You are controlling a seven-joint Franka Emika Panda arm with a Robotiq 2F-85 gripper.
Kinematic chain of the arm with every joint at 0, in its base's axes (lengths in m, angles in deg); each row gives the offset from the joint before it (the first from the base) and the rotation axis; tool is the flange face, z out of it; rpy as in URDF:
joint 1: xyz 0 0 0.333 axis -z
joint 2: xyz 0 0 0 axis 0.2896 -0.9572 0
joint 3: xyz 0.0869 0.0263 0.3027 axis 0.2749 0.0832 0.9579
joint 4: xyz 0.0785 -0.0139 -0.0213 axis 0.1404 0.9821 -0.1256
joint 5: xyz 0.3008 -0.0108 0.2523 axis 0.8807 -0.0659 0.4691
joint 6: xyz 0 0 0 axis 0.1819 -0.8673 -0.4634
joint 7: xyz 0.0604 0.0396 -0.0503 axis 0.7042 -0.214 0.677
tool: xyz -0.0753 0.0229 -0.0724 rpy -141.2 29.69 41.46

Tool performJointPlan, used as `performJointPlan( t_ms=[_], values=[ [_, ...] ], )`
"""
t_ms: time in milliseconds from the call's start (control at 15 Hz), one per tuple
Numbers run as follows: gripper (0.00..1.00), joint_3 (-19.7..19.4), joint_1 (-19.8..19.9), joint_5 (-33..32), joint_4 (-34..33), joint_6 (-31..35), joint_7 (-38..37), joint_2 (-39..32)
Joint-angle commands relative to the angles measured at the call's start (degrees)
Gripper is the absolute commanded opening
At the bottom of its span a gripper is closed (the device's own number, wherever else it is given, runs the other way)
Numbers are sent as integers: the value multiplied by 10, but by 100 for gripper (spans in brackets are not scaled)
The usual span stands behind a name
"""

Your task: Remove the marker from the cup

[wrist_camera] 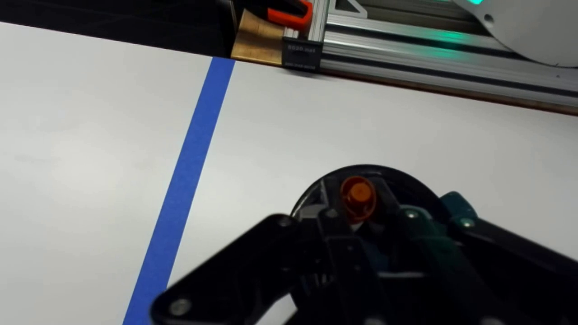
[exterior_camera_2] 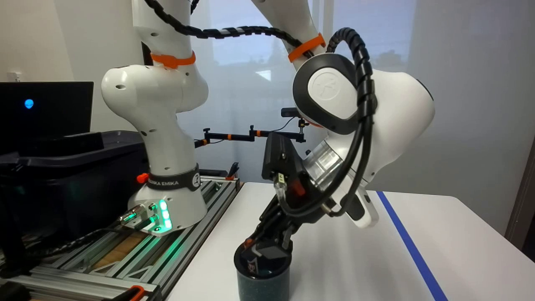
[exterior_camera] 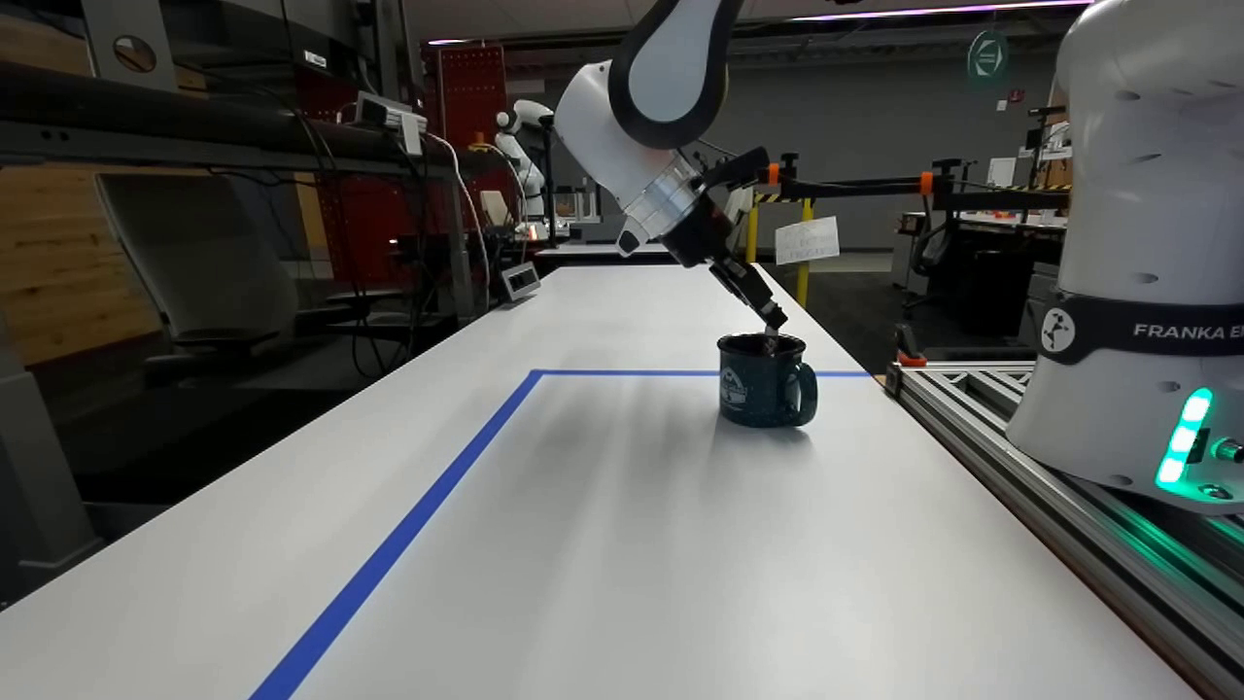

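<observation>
The fingers [wrist_camera: 342,241] look to be pinching the marker [wrist_camera: 360,194], its orange end up between them. The rest goes down into the cup [exterior_camera: 763,394], right below the fingers. The grabbing step seems done, so next they should lift it slowly up and out.

I see blue tape [wrist_camera: 184,180] on the white table [exterior_camera: 680,564]. At the table's edge sits a small grey device [exterior_camera: 521,282]; beside the table, a chair [exterior_camera: 199,253].
</observation>
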Motion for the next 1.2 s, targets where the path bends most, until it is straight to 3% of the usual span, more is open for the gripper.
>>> performJointPlan(
  t_ms=[0,200,333,533,733,867,1133],
  values=[
    [5,7,0,19,-8,-60,51,68],
    [5,12,-5,31,-24,-110,87,144],
    [5,13,-10,20,-28,-117,71,202],
    [5,23,-21,-28,-11,-78,31,271],
    [5,23,-20,-83,20,12,-8,285],
    [5,18,-9,-128,49,109,-55,268],
    [5,8,20,-159,80,286,-196,199]
  ],
)
